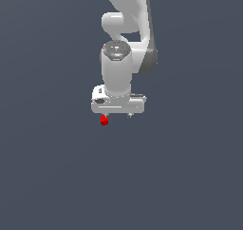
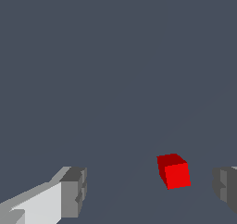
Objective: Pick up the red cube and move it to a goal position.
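Observation:
The red cube (image 1: 104, 120) is a tiny bright red block on the dark grey floor. In the exterior view it sits just below the white gripper (image 1: 117, 115), under the finger on that view's left. In the wrist view the cube (image 2: 173, 171) shows in the gap between the two grey fingertips (image 2: 74, 190), nearer one of them and touching neither. The gripper (image 2: 150, 188) is open and holds nothing. How far the fingertips are above the cube cannot be told.
The white arm (image 1: 126, 29) reaches down from the top of the exterior view. The plain dark grey floor (image 1: 190, 177) surrounds the cube, and no other object shows.

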`<action>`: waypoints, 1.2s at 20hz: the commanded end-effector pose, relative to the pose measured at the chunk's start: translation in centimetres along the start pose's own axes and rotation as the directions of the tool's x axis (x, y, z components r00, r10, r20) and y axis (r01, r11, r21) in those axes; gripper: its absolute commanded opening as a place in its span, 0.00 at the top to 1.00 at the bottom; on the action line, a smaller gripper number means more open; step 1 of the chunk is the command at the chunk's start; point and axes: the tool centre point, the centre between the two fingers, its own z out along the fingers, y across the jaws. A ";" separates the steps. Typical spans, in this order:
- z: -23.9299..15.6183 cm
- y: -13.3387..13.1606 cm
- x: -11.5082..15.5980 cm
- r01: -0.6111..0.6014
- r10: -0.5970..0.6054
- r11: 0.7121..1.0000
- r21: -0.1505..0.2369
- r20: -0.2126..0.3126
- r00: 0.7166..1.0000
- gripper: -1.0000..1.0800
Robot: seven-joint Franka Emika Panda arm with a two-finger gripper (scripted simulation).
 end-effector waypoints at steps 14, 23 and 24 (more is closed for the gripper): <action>3.9 1.9 -2.2 0.042 -0.042 0.999 0.001 -0.003 0.999 0.04; 10.6 5.4 -5.6 0.113 -0.113 0.994 0.003 -0.008 0.994 0.04; 11.3 5.7 -5.9 0.120 -0.120 0.993 0.004 -0.008 0.993 0.04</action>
